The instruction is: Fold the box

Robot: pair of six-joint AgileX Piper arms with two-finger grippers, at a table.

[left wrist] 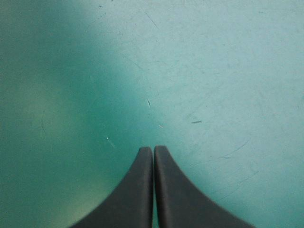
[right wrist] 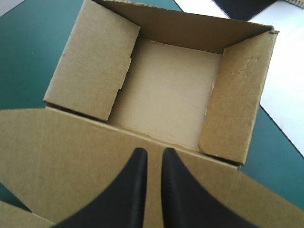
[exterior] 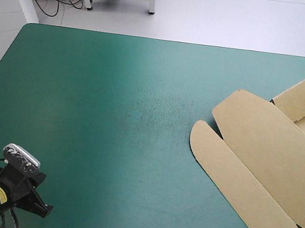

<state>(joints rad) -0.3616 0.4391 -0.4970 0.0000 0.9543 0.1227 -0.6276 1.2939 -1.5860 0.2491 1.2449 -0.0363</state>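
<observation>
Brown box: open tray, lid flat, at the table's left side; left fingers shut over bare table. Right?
No: the brown cardboard box lies at the right side of the teal-green table, per the high view. Open tray, flat lid, shut left fingers over bare table all hold.

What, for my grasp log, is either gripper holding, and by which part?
Nothing. The left gripper is shut over bare cover; the right gripper points at the box.

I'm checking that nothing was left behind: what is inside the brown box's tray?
Only bare brown board shows inside the box: its floor, with nothing lying on it. The two inward-leaning side flaps cover the floor strips under them, so those stay unseen.
</observation>
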